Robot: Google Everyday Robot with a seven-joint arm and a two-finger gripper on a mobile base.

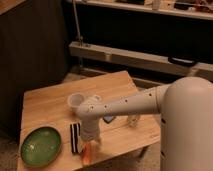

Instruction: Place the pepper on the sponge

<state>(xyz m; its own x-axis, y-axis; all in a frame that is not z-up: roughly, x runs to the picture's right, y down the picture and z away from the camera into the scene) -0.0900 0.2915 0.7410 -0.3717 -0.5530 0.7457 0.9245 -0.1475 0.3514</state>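
The pepper (87,155) is a slim orange-red piece lying near the table's front edge, just right of a black striped block. My gripper (91,143) hangs directly over the pepper's upper end, a little above the table, and hides part of it. The sponge (109,119) shows as a small blue patch behind the arm, to the right of and farther back than the pepper, and is mostly covered by the white forearm.
A green plate (41,146) sits at the front left of the wooden table (50,107). The black striped block (75,137) lies between plate and pepper. A clear cup (76,101) stands behind the gripper, and a small clear object (132,120) stands to the right.
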